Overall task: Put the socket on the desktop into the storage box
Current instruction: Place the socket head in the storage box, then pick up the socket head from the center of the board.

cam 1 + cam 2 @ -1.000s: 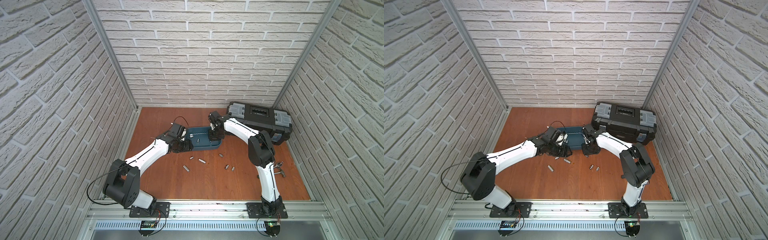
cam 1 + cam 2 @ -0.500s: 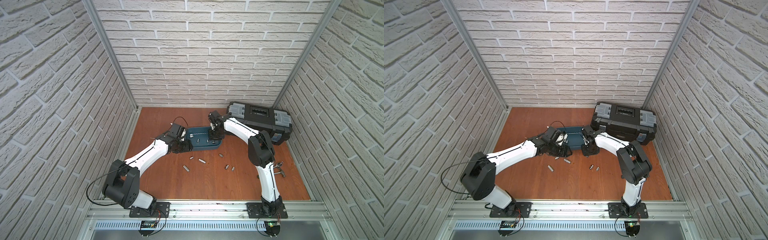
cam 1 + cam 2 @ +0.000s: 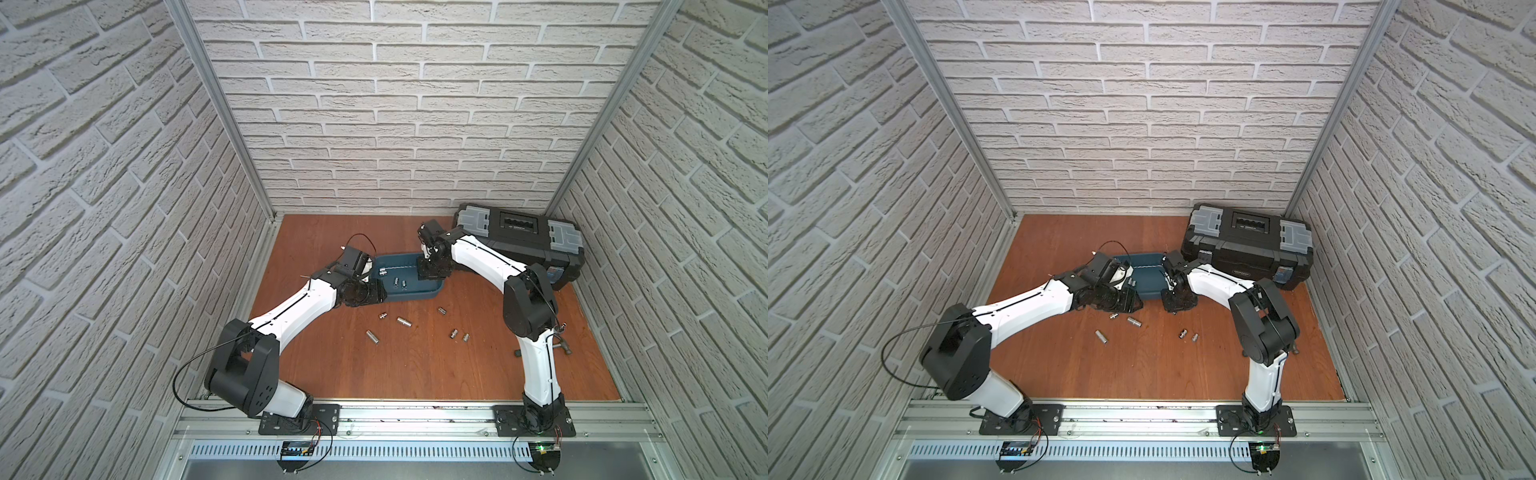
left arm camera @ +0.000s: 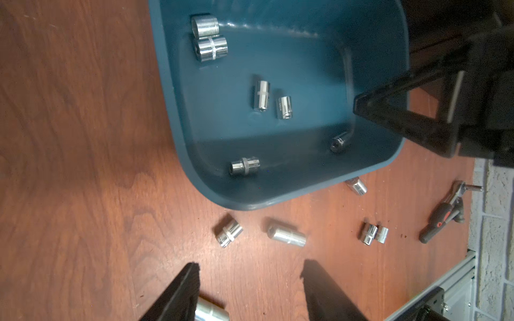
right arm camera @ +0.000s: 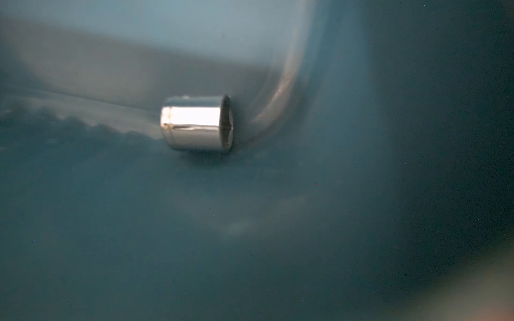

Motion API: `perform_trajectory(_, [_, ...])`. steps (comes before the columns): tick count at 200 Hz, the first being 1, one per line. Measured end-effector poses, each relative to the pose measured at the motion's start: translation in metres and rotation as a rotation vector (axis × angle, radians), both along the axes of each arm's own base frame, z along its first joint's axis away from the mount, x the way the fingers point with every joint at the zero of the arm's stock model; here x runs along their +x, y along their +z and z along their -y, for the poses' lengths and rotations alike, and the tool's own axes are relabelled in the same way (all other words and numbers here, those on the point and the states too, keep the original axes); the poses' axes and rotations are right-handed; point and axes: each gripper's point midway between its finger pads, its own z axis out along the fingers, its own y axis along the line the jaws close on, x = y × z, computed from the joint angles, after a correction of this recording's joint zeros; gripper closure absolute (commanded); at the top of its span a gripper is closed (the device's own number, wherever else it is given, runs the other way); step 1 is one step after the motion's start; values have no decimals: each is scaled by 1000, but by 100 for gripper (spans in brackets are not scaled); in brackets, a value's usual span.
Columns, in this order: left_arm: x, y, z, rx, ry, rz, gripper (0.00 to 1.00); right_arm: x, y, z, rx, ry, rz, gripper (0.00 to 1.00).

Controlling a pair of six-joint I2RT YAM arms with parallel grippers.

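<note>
**Six sockets (image 3: 454, 333) on the desktop (image 3: 415, 365), six in the storage box (image 3: 415, 296)**

Left gripper (image 4: 249, 264) hovers empty, jaws well apart, the nearer arm. Just ahead lies a long socket (image 4: 286, 236), its axis along the jaw gap, so a wrist turn looks needed. Farther, inside the box, the right gripper (image 3: 430, 276), spread unreadable, hangs above a lying socket (image 5: 197, 123). Black toolbox (image 3: 519, 226) and brick walls (image 3: 395, 124) behind.

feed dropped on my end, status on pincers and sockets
Left pincer open, over the desktop. Right pincer over storage box, jaws unclear; a socket loose beneath. Six sockets out on desktop, nothing blocking.
</note>
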Motion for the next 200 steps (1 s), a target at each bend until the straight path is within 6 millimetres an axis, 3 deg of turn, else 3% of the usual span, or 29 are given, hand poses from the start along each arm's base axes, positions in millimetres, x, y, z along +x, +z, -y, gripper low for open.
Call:
perform_trajectory(87, [-15,3,33,-23,-113,5,36,-41,43,21,30,21,83,54])
perform_trajectory(151, [-23,-1,58,-38,-186,-2,35,-80,40,42,11,41,74,54])
perform_trajectory(200, [-29,-5,79,-48,-240,-6,35,-96,30,49,5,60,55,54])
